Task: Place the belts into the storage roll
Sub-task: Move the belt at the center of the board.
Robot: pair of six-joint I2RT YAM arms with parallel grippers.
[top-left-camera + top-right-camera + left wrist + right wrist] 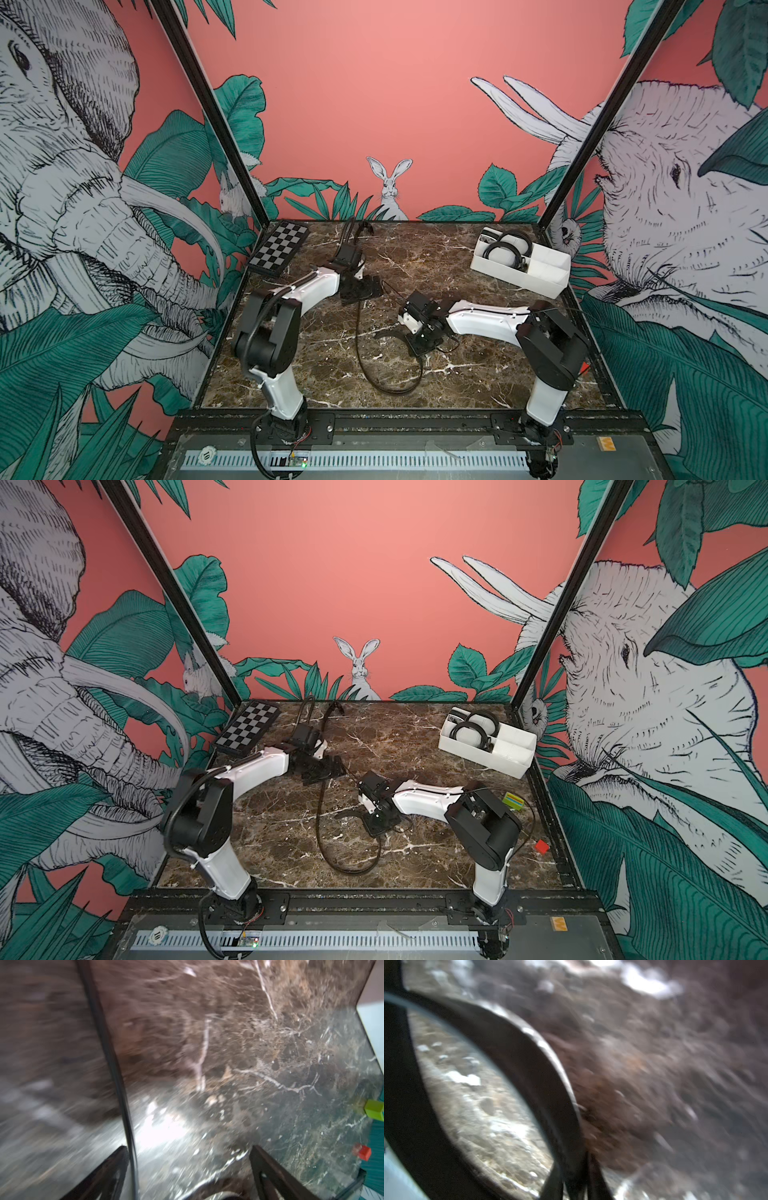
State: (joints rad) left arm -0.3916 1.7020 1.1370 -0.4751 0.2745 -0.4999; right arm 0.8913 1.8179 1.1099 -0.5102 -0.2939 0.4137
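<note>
One checkerboard (pixel 277 248) is lying at the 10 o'clock corner of the marble desk (pixel 436 266); the left end effector (pixel 360 291) is hovering low, a little toward 11 o'clock from the desk's middle; in the left wrist view its fingers (pixel 112 1169) are standing wide apart, gripping nothing, and the third belt (pixel 108 1043) is showing as a thin dark line running between them, just beside one finger; in both top views this belt (pixel 358 340) (pixel 318 816) is stretching from near the 12 o'clock edge, passing the left end effector, heading toward 6 o'clock and curling into a loop that is rising to the right end effector (pixel 415 345); that end effector is hanging near the desk's middle; in the right wrist view the belt (pixel 519 1049) is sweeping in a wide blurred arc and dropping between jaws standing close together; whether they are pinching it, I cannot tell. Toward 2 o'clock the storage roll (pixel 511 276), a white divided box, is resting on the desk, well apart from both arms; two belts (pixel 504 248) are lying coiled side by side in its 10 o'clock end; a green block (pixel 513 801) is sitting near the 3 o'clock edge; a red block (pixel 541 845) is sitting near 4 o'clock.
</note>
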